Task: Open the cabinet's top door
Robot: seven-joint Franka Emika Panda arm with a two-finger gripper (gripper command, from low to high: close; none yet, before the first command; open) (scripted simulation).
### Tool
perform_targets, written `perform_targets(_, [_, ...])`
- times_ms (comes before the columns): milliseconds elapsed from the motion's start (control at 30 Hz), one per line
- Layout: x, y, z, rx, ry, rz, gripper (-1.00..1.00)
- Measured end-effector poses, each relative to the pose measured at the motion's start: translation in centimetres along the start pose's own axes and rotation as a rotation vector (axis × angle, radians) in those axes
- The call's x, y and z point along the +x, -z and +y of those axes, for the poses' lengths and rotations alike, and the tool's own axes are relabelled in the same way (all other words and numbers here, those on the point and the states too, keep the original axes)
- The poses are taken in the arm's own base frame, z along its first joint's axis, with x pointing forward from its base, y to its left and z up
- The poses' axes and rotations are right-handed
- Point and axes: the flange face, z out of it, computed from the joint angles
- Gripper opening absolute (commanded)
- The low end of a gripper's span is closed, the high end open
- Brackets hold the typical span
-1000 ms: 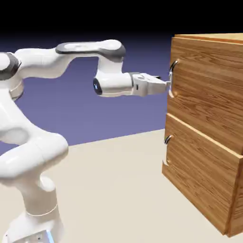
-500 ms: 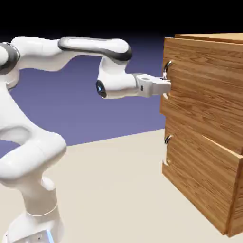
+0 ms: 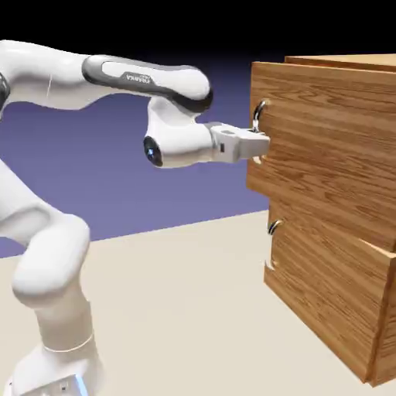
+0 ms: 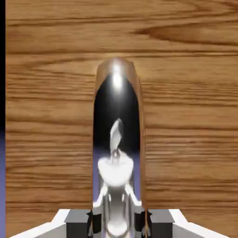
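Observation:
The brown wooden cabinet (image 3: 332, 255) stands at the exterior view's right. Its top door (image 3: 325, 162) juts out a little past the lower panel (image 3: 325, 294). My gripper (image 3: 261, 143) is shut on the top door's curved silver handle (image 3: 259, 116), reaching in level from the left. In the hand view the shiny handle (image 4: 117, 139) runs upright between my two grey fingertips (image 4: 79, 222), which press on its sides, with the door's wood (image 4: 186, 116) filling the picture behind it.
The lower panel's small silver handle (image 3: 273, 227) sits below my hand. The beige tabletop (image 3: 186, 309) stretches in front of the cabinet. My white arm (image 3: 46, 255) rises at the left.
My fingers have closed on the handle. The hand has moved left, and the top door has come out with it, past the lower panel's front.

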Motion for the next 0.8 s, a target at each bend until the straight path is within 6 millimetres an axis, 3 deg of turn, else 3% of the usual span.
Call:
perform_targets(367, [2.4, 6.7, 2.4, 0.133, 0.000, -0.133, -1.00])
perform_targets(800, [5.4, 12.4, 5.4, 0.257, 0.001, -0.257, -1.00])
